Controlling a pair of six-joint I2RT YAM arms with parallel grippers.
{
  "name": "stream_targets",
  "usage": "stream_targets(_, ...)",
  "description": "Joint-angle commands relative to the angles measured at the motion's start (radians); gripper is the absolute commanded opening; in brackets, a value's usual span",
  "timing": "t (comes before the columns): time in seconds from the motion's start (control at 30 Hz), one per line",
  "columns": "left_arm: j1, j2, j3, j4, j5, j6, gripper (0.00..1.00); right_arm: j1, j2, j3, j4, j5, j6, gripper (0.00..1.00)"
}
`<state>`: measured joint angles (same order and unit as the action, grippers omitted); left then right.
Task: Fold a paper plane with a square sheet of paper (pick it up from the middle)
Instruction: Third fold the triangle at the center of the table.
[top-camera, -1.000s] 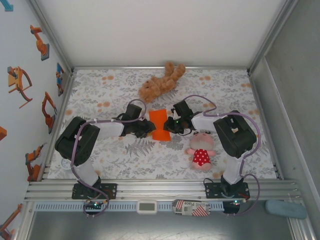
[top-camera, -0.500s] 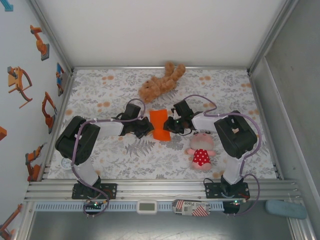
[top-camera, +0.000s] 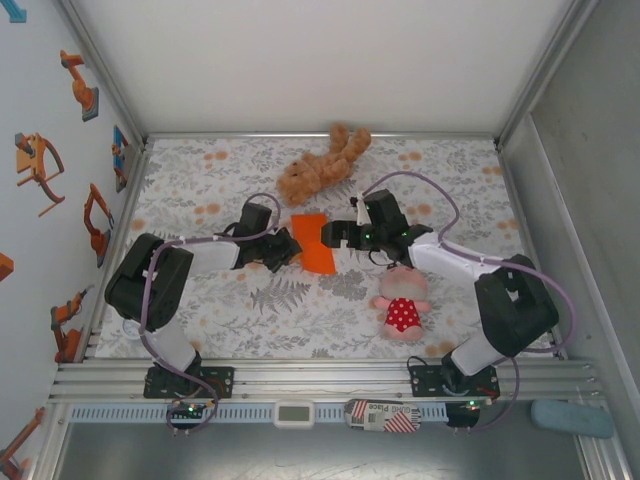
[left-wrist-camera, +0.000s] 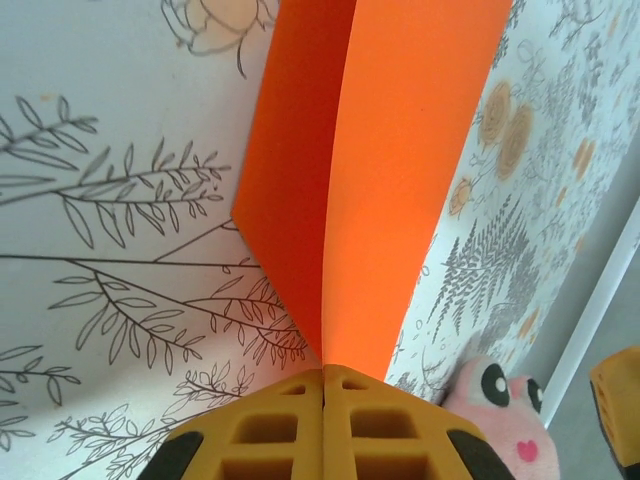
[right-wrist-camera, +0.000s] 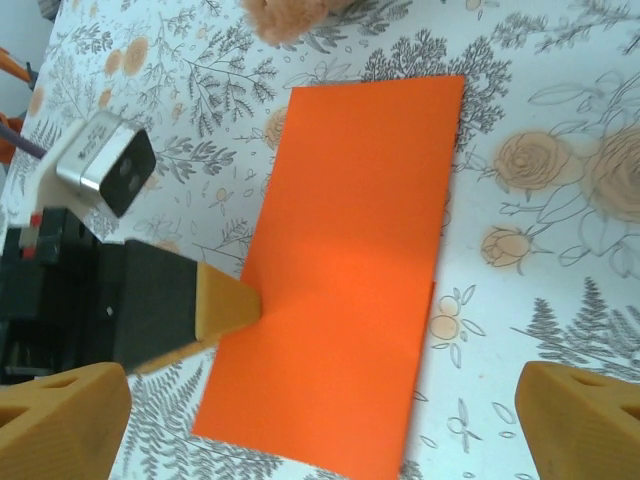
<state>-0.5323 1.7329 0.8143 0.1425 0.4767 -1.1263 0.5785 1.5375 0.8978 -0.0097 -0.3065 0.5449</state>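
- Top view: the square sheet of paper (top-camera: 314, 243), folded into a rectangle, lies on the bench (top-camera: 200, 190) between both arms.
- Left wrist view: left jaws closed, pinching its edge.
- Right wrist view: right jaws wide open, off the paper.

Brown plush bear (top-camera: 322, 165) blocks beyond the folded orange paper sheet (top-camera: 316, 243), pink red-dressed doll (top-camera: 402, 305) its near right; floral surface (top-camera: 210, 310) opens front-left.

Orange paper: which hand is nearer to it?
Left. The left hand is shut on the edge of the orange paper; the right hand stands open over it, not gripping.
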Motion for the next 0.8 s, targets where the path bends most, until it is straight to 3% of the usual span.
stream_targets(0.0,0.014,-0.027,0.007,-0.002,0.036,-0.035,0.00,0.006,-0.046,-0.045,0.050,0.056,-0.136,0.98)
stream_targets(0.3,0.027,-0.016,0.075,-0.112,0.054,-0.032,0.02,0.120,-0.051,-0.050,0.024,0.077,-0.453,0.93)
stream_targets(0.43,0.027,-0.007,0.082,-0.116,0.064,-0.044,0.02,0.191,-0.024,-0.095,0.131,0.104,-0.549,0.91)
stream_targets(0.77,0.024,-0.002,0.074,-0.108,0.083,-0.056,0.02,0.250,0.144,-0.054,0.200,0.166,-0.714,0.67)
